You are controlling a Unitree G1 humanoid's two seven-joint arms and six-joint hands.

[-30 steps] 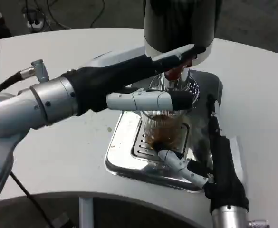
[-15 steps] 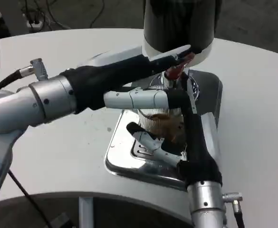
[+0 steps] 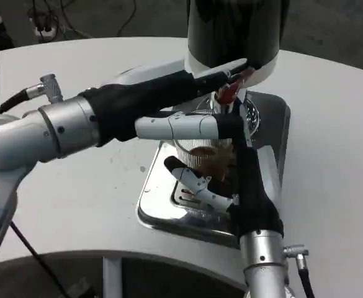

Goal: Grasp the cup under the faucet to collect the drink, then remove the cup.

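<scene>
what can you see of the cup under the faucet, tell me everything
The cup is a clear ribbed glass holding some brown drink. It stands upright on the slotted grate of the shiny metal drip tray, right below the red-tipped faucet. The right hand wraps it from the front and right, white and black fingers against its wall. The left hand reaches across just above its rim, hiding part of the top.

Two brushed-silver forearms (image 3: pixel 44 133) with black sleeves at the wrists, left hand (image 3: pixel 193 102) with white-and-black fingers, right hand (image 3: pixel 221 186) likewise, a black cable and metal plug (image 3: pixel 48 87) at the left elbow
</scene>
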